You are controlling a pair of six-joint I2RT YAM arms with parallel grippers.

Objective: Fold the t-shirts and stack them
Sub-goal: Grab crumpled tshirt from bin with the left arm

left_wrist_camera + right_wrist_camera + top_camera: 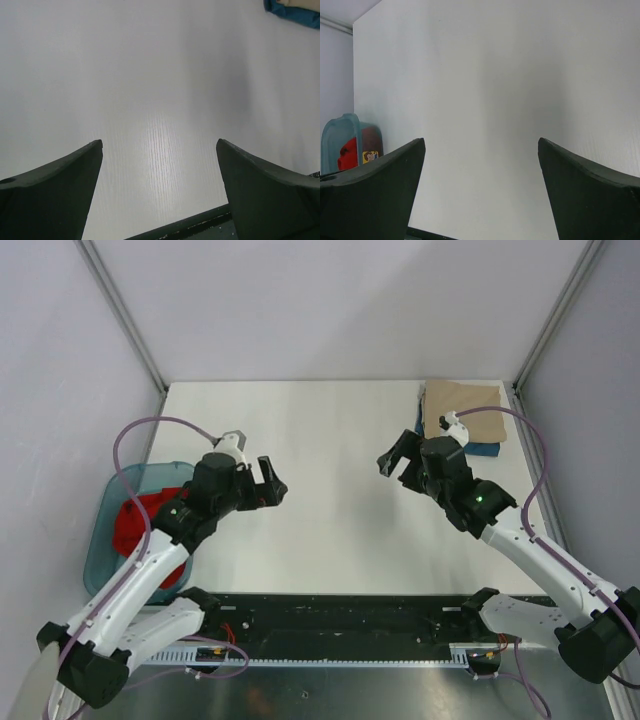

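Two robot arms hover over a bare white worktop midway through a job of folding and stacking t-shirts. The left pincer and right pincer face each other across the middle, both with fingers spread wide and holding nothing, as each wrist view confirms. Two shirts are already folded and piled in the far right corner, well out of the working space. The tan shirt lies flat on top of the blue shirt, which shows only as a strip along the near and left edges. The pile sits roughly square to the worktop with a slight tilt. It looks a little wider than deep, though the camera angle makes its long axis hard to call. The red shirt is bunched in a teal tub at the left edge, just beside the left arm and partly hidden by it. It is too crumpled to show which way it points. The open middle appears to be kept free as the folding area. With one shirt not yet folded, the left arm looks best placed to reach the tub, and loose cloth snagging on its rim seems the main risk.
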